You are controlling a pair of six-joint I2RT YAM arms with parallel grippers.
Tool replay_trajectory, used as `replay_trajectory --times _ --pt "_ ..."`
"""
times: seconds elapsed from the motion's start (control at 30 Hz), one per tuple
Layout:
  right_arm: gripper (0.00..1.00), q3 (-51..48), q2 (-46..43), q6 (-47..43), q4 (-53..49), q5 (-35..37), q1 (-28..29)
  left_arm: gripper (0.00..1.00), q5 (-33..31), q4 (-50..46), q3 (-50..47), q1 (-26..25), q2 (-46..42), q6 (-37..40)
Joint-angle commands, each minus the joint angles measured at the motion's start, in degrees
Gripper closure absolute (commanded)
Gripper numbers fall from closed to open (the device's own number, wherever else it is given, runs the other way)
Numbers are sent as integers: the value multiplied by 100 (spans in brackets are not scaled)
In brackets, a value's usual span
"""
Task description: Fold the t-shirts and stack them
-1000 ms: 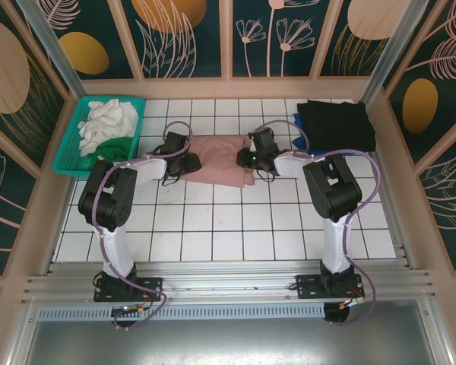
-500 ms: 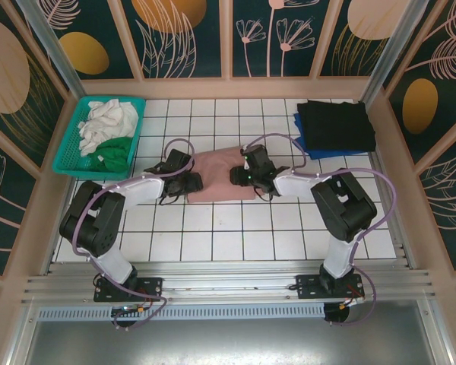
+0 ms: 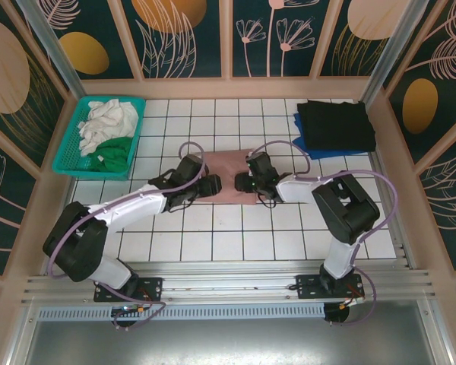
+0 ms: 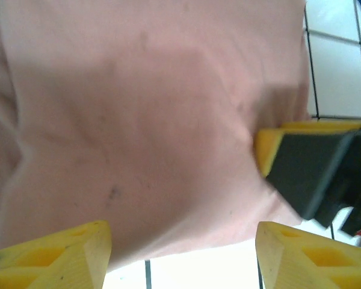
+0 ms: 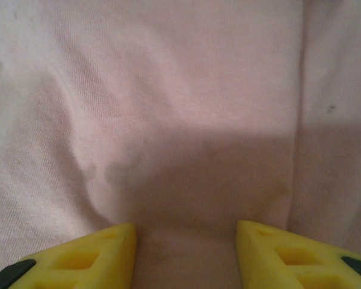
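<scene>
1. The dusty-pink t-shirt (image 3: 226, 173) lies folded into a rough rectangle near the middle of the white tiled table (image 3: 213, 236), with the right gripper low over it and the left one raised higher.
2. The left gripper (image 3: 210, 185) sits over the shirt's left, near part. Its wrist view shows the yellow fingers (image 4: 60, 256) spread apart, with pink cloth lying flat beneath them and nothing pinched, so it is released.
3. The right gripper (image 3: 242, 182) is over the shirt's right part, facing the left one and close to it. Its yellow fingertips (image 5: 84, 256) also stand apart above lightly creased cloth (no fold caught between them), so it too is released. One of its fingers shows in the left wrist view, by the shirt's edge where the tiles begin.
4. In the far right corner a black t-shirt (image 3: 336, 122) lies folded on a blue t-shirt (image 3: 304, 143), whose edge peeks out on the left — a stack well apart from the pink one.
5. At the far left, a teal plastic basket (image 3: 65, 152) holds a crumpled white t-shirt (image 3: 106, 120) and a green t-shirt (image 3: 115, 152).
</scene>
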Motion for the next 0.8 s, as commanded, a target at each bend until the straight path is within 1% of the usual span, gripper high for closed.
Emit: replay_trajectory --times 0.0,0.07,0.13,0.23,0.27,0.3,0.37,0.43,0.47,0.53,0.6,0.67,0.77 --pt "51 183 -423 201 -201 -142 -242 40 98 232 -385 27 475 -267" --pt "49 561 -316 82 -265 6 -317 42 -99 223 -456 49 744 -269" --pt "49 1022 40 -99 -304 -46 -412 43 -170 280 -453 75 953 -246" --pt "47 1847 841 -439 -368 -425 -420 44 -181 353 -333 173 1146 -197" --pt "46 2109 1127 -551 -407 -484 -426 44 -207 345 -280 212 1351 -174" --pt "46 2347 1346 -651 -451 -570 -592 44 -237 307 -219 247 1403 -150" --pt "46 2671 1782 -817 -438 -714 -660 43 -302 205 -89 334 1434 -15" --pt "47 2966 2086 -897 -639 -914 -758 42 -385 82 17 441 1394 116" --pt "49 3045 2180 -884 -771 -887 -801 41 -426 16 84 512 1376 208" --pt "51 2888 2096 -892 -879 -730 -813 39 -527 -117 241 644 1374 382" --pt "51 2460 1792 -796 -888 -493 -813 36 -589 -212 447 788 1434 579" --pt "51 1778 1357 -632 -801 -384 -812 34 -577 -269 780 899 1579 789" --pt "51 644 628 -262 -685 -276 -796 31 -530 -416 1418 924 1955 1095"
